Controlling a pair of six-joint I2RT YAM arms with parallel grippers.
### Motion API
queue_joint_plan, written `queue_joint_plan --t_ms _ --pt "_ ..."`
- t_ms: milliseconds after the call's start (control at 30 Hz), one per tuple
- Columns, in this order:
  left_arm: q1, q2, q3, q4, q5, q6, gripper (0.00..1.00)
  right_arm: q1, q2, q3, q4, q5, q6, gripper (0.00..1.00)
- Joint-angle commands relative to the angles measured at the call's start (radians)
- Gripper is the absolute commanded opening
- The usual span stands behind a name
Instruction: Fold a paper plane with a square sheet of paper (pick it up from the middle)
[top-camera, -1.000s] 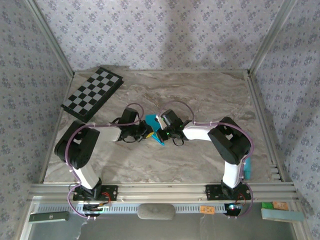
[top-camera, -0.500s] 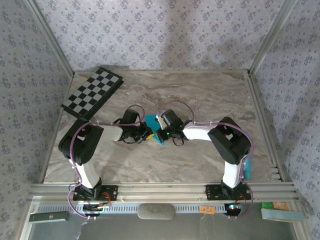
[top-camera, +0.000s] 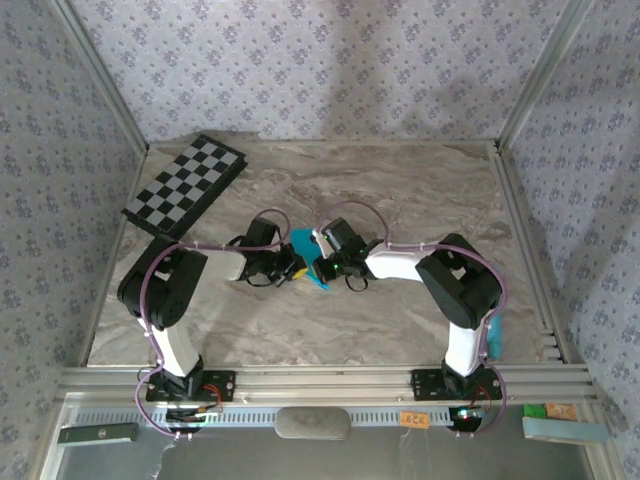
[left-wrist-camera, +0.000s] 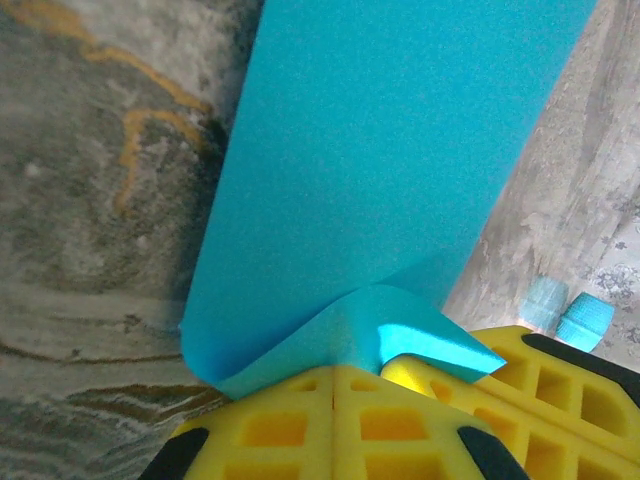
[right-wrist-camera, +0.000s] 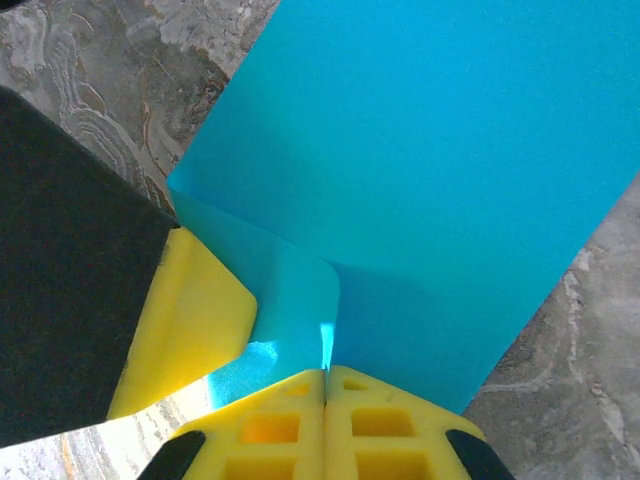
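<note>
So, the paper (left-wrist-camera: 400, 150) looks thin, floppy and easily creased; left gripper (left-wrist-camera: 335, 372) and right gripper (right-wrist-camera: 325, 376) both clamp its curled-up bit.

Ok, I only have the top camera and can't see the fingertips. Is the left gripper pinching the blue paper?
Observer: Yes, its wrist camera shows the left gripper shut on an edge of the square sheet of paper.
Operator: And the right?
Observer: The right gripper is shut on the sheet too, fingers pressed together.
Operator: Any fold yet?
Observer: A small flap is turned over beside the right gripper's pinch; the rest looks flat.
</note>
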Motion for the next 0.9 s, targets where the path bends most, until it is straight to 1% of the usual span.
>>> queue_joint_plan --t_ms 0,133,167,333,400,500,600,700,800,867 --pt "-0.009 0.03 0.019 -0.084 -0.031 0.028 0.05 -0.014 -0.027 0.019 -0.066 -0.004 0.027 0.03" --pt "-0.009 0.041 0.03 -0.103 -0.033 0.034 0.05 -0.02 -0.058 0.028 -0.072 -0.013 0.04 0.07" --pt "-0.009 0.045 0.031 -0.106 -0.032 0.034 0.05 -0.023 -0.07 0.028 -0.076 -0.013 0.049 0.09" --pt "-0.009 0.05 0.039 -0.124 -0.035 0.038 0.05 -0.04 -0.146 0.025 -0.105 -0.01 0.112 0.24" --pt "-0.009 0.051 0.043 -0.131 -0.037 0.039 0.05 -0.053 -0.172 0.022 -0.13 -0.026 0.129 0.27" --pt "-0.008 0.051 0.046 -0.133 -0.038 0.04 0.04 -0.066 -0.202 0.018 -0.17 -0.058 0.158 0.3" --pt "-0.009 0.051 0.049 -0.134 -0.035 0.042 0.04 -0.078 -0.208 0.016 -0.192 -0.149 0.195 0.3" --pt "-0.008 0.048 0.054 -0.137 -0.032 0.047 0.04 -0.074 -0.188 0.014 -0.204 -0.238 0.212 0.26" --pt "-0.009 0.048 0.059 -0.142 -0.031 0.051 0.04 -0.065 -0.152 0.016 -0.206 -0.283 0.222 0.2" --pt "-0.009 0.048 0.061 -0.143 -0.029 0.052 0.05 -0.058 -0.129 0.019 -0.209 -0.292 0.227 0.17"
